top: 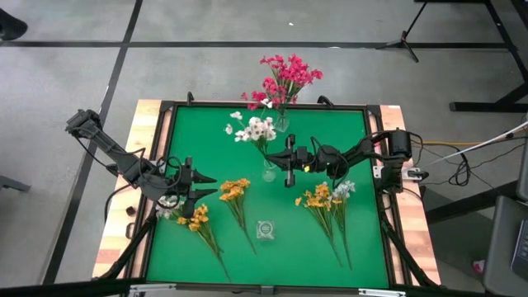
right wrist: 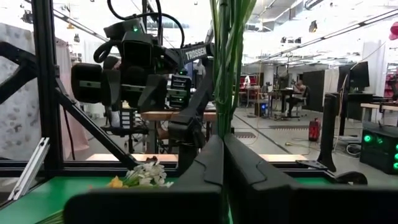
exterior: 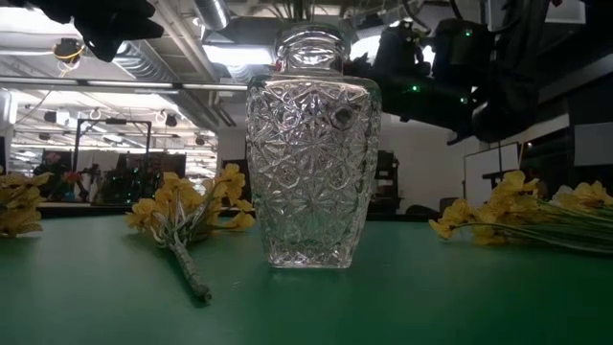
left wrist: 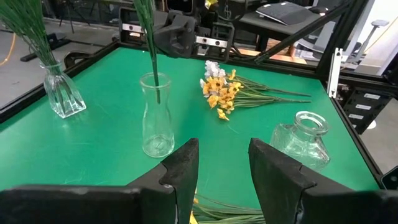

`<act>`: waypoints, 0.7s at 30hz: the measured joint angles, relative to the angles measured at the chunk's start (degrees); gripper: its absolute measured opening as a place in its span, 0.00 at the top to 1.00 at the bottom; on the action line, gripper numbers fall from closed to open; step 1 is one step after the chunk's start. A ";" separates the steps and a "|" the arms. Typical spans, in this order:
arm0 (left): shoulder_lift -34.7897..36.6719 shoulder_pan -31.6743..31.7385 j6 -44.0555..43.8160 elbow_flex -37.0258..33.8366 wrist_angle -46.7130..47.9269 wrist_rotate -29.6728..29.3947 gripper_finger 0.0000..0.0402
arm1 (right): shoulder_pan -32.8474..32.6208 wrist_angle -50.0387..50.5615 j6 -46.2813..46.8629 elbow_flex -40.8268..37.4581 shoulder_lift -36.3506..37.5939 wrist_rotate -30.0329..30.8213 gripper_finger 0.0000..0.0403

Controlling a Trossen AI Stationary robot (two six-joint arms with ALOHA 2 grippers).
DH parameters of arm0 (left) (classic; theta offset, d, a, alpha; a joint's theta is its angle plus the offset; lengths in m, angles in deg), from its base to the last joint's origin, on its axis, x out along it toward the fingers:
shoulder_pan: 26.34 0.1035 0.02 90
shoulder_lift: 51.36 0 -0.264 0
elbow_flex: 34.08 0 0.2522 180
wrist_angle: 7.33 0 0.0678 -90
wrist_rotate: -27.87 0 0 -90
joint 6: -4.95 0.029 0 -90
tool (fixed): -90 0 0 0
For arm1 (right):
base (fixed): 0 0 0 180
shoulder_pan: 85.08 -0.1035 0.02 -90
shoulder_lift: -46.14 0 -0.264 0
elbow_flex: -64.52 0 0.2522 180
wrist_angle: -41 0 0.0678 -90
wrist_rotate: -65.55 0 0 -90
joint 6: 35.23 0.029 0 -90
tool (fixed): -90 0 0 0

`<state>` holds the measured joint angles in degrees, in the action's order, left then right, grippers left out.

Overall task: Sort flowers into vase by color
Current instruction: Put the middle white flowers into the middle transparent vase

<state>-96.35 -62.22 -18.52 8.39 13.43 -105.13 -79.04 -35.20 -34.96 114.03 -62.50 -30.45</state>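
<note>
White flowers [top: 256, 128] stand with their stems in a clear carafe vase [top: 269, 172] at the table's middle. My right gripper [right wrist: 222, 155] [top: 285, 157] is above that vase, shut on the green stems. Pink flowers [top: 285, 74] stand in a small vase [left wrist: 62, 93] at the far edge. Yellow sprigs lie flat near the left [top: 235, 191] [top: 195, 216], and a yellow-and-white bunch [top: 323, 198] lies to the right. My left gripper [left wrist: 224, 165] [top: 205, 186] hovers open over the left side, near the yellow sprigs, touching nothing. My right gripper pinches the white flowers' green stems [right wrist: 226, 121] between its two shut fingers [right wrist: 202, 168]. It comes level from the table's right side, with the fingers lying across the stems. The stems stand nearly upright, and their lower end [left wrist: 155, 93] reaches into the carafe vase [left wrist: 155, 121].
A cut-glass vase [top: 265, 229] [exterior: 311, 144] stands without flowers near the near edge, between the yellow sprig [exterior: 182, 216] and the bunch on the right [exterior: 517, 206]. A raised dark frame [top: 375, 148] borders the green mat. Open mat lies on the far left and far right.
</note>
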 joint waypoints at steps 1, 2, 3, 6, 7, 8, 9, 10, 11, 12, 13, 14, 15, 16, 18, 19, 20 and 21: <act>0.00 0.00 -0.01 0.00 0.00 0.00 0.66 | 0.00 0.04 0.01 0.00 0.00 0.13 1.00; 0.00 0.00 0.00 0.00 0.00 0.00 0.66 | -0.01 0.13 0.16 0.00 0.00 0.69 1.00; 0.00 0.00 -0.02 0.00 0.00 0.00 0.66 | -0.02 0.42 0.51 -0.01 0.00 1.44 1.00; 0.00 0.00 -0.04 0.00 0.00 0.00 0.66 | -0.02 2.18 1.94 -0.79 0.00 4.10 1.00; -0.01 0.00 -0.04 0.00 0.00 0.00 0.66 | -0.02 2.45 2.39 -1.20 0.00 4.44 1.00; 0.00 0.00 -0.04 0.00 0.00 0.00 0.66 | -0.02 2.63 2.76 -1.58 0.00 4.48 1.00; 0.00 0.00 -0.04 0.00 -0.02 0.00 0.66 | -0.02 2.75 3.10 -1.92 0.00 4.50 1.00; 0.00 0.01 -0.04 0.00 0.00 0.00 0.66 | -0.02 2.79 3.82 -2.41 0.00 4.50 1.00; 0.00 0.00 -0.04 0.00 -0.01 0.00 0.66 | -0.02 2.84 4.28 -2.80 0.00 4.50 1.00; 0.00 0.00 -0.04 0.00 -0.02 0.00 0.66 | -0.02 2.84 4.76 -3.24 0.00 4.50 1.00; 0.00 0.01 -0.02 0.00 -0.01 0.00 0.66 | -0.02 2.82 5.26 -3.70 0.00 4.50 1.00; 0.00 0.00 -0.02 0.00 -0.04 0.00 0.66 | -0.02 2.82 5.48 -4.12 0.00 4.50 1.00; 0.00 0.00 0.01 0.00 -0.02 0.00 0.66 | -0.02 2.81 5.66 -4.50 0.00 4.50 1.00; 0.00 0.01 0.00 0.00 -0.02 0.00 0.66 | -0.02 2.77 5.77 -4.71 0.00 4.50 1.00; 0.00 0.02 -0.01 0.00 -0.04 0.00 0.66 | -0.02 2.69 5.81 -4.81 0.00 4.50 0.99; 0.00 0.02 -0.01 0.00 -0.03 0.00 0.66 | -0.02 2.67 5.87 -4.81 0.00 4.50 0.98; -0.01 0.01 -0.02 0.00 -0.04 0.00 0.66 | -0.02 2.67 6.06 -4.76 0.00 4.52 0.97; 0.00 0.02 -0.03 0.00 -0.04 0.00 0.66 | -0.02 2.69 6.43 -4.65 0.00 4.52 0.95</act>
<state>-96.35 -62.20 -18.55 8.39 13.39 -105.13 -79.06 -32.51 -28.52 109.38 -62.50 -25.92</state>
